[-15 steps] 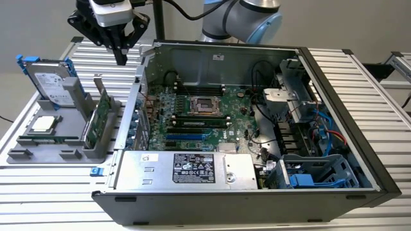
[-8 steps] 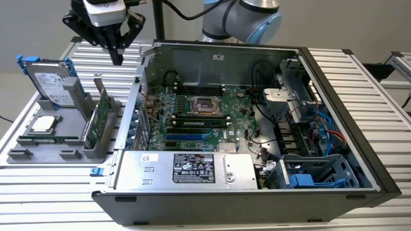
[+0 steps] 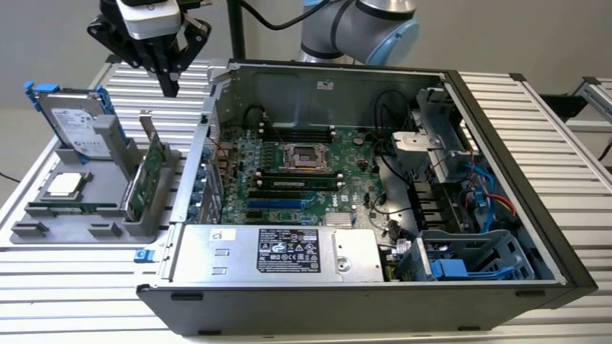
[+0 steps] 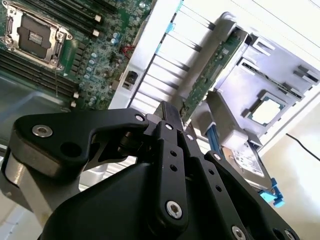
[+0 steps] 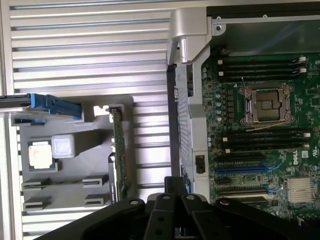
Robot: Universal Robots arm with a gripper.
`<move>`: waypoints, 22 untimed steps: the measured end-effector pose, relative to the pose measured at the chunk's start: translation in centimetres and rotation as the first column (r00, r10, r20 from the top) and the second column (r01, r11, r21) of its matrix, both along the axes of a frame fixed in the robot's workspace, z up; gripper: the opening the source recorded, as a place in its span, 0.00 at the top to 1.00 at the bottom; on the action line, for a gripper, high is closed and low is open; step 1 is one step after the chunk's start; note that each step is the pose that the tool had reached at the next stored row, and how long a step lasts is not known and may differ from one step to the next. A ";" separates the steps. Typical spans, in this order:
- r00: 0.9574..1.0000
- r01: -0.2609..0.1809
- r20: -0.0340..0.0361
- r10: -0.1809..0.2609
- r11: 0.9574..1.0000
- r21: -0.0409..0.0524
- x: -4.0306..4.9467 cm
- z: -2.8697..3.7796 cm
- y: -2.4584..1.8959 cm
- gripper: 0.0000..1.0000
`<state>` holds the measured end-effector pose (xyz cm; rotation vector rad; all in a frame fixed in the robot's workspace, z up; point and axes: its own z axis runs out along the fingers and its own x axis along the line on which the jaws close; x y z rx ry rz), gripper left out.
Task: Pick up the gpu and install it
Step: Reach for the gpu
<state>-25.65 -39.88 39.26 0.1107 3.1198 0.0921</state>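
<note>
Step in hand: approach for pickup. The gripper hangs well above the gpu, fingers closed together, holding nothing. The gpu stands on edge in the holder, outside the case. A grasp likely calls for parted fingers aligned over the card's top edge.

A ribbed silver aluminium-slat tabletop lies under bright, even light, with a plain pale grey wall behind it. At the exterior view's right edge stands another slatted metal bench. In the second wrist view, a thin black cable crosses the pale beige floor.
</note>
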 end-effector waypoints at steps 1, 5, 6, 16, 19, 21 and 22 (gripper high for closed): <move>1.000 0.000 0.000 0.000 1.000 0.000 -0.08 0.00 0.00 1.00; 1.000 0.000 0.000 0.000 1.000 0.000 -0.38 0.00 0.00 1.00; 1.000 0.000 0.000 0.000 1.000 0.000 -0.45 0.00 0.00 1.00; 1.000 0.000 0.000 0.000 1.000 0.000 -1.46 0.00 0.00 1.00; 1.000 0.000 0.000 0.000 1.000 0.000 -1.78 0.00 0.00 1.00; 1.000 0.000 0.000 0.000 1.000 0.000 -2.01 0.00 0.00 1.00; 1.000 0.000 0.000 0.000 1.000 0.000 -2.13 0.00 0.00 1.00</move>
